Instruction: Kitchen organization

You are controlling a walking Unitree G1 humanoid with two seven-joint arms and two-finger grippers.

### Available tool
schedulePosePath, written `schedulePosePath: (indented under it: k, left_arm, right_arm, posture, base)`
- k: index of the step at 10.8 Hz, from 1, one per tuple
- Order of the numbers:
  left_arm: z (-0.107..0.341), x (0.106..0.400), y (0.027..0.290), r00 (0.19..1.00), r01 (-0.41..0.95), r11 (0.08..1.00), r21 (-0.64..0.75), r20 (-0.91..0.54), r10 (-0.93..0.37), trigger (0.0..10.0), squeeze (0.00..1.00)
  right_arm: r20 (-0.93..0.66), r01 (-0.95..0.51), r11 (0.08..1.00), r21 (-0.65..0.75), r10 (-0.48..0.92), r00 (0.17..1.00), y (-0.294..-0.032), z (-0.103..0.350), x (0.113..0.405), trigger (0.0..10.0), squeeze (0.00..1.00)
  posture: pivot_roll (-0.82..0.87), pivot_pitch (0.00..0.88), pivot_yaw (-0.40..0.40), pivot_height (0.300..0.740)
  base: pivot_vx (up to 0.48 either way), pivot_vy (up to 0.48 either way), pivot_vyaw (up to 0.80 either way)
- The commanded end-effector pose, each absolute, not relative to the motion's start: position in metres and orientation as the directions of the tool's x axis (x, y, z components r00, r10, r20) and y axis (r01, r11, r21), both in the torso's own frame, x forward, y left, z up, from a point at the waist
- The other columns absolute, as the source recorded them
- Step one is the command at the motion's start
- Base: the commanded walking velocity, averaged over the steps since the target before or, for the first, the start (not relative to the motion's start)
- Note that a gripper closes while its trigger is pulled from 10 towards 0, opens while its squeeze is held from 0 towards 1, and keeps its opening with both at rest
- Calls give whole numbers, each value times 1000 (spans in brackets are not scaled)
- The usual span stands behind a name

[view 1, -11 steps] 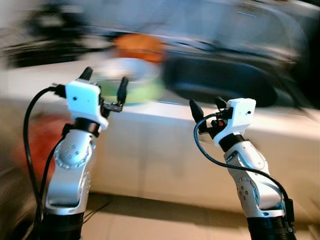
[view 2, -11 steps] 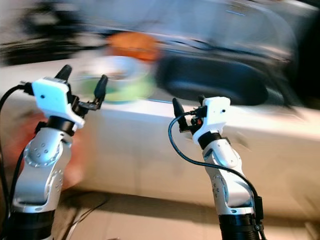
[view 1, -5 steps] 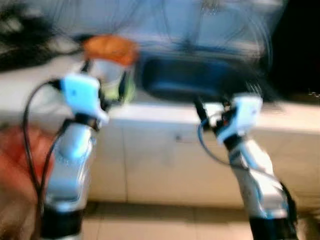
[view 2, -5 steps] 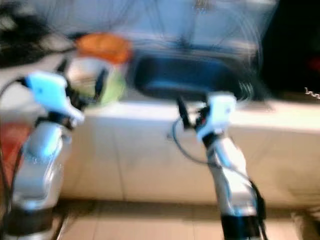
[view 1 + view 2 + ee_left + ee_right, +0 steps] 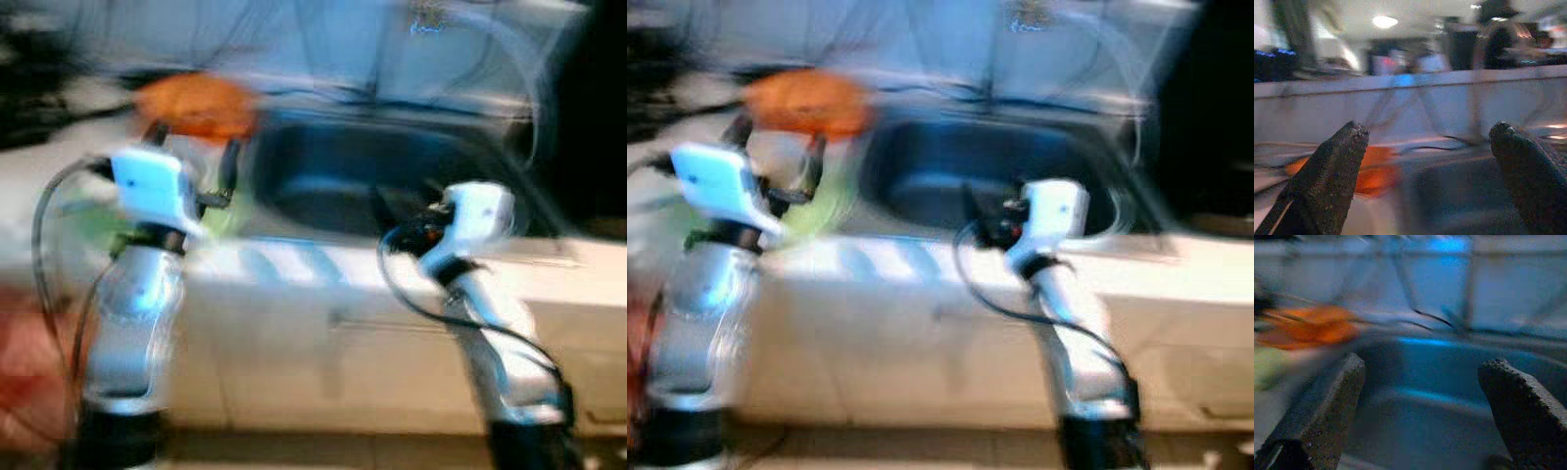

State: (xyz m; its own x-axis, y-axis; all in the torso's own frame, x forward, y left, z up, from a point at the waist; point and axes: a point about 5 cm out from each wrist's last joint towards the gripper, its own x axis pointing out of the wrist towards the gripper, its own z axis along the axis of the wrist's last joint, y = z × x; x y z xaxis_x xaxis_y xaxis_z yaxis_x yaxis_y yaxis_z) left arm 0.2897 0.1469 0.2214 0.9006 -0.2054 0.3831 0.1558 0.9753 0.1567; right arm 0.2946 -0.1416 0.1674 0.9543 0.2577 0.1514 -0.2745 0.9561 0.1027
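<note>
Camera nearer; sink ahead of right hand, left hand; both wide.

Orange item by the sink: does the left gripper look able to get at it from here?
Probably yes: the left gripper is open, and nothing blocks the way to the orange item. Blur hides how far off it is.

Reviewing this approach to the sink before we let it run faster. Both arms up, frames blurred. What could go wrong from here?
1. Heavy blur hides what the orange object and the green-and-white item are, so any grasp target is likely unreliable until the view settles.
2. The open left gripper is raised close to both; a further step could knock them.
3. The open right gripper points into the sink near the counter edge, and could clip it.
</note>
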Motion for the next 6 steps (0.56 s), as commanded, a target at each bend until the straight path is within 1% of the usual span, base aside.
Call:
schedulePosePath:
  k: [1, 4, 6]
  left_arm:
    - [228, 288, 155, 895, 128, 977, 171, 404, -188, 10000, 0]
    - [230, 288, 155, 892, 115, 977, 179, 415, -181, 10000, 0]
    - [238, 284, 158, 873, 47, 975, 218, 466, -146, 10000, 0]
  right_arm:
    - [183, -303, 948, 100, 282, 942, -132, 175, 295, 10000, 0]
    - [179, -302, 948, 103, 281, 943, -131, 175, 295, 10000, 0]
    - [177, -302, 947, 104, 282, 943, -131, 174, 295, 10000, 0]
  posture:
    - [100, 0, -55, 740]
    - [100, 0, -53, 740]
    - [106, 0, -61, 740]
  base:
    - [0, 0, 0]
    - [0, 0, 0]
    - [0, 0, 0]
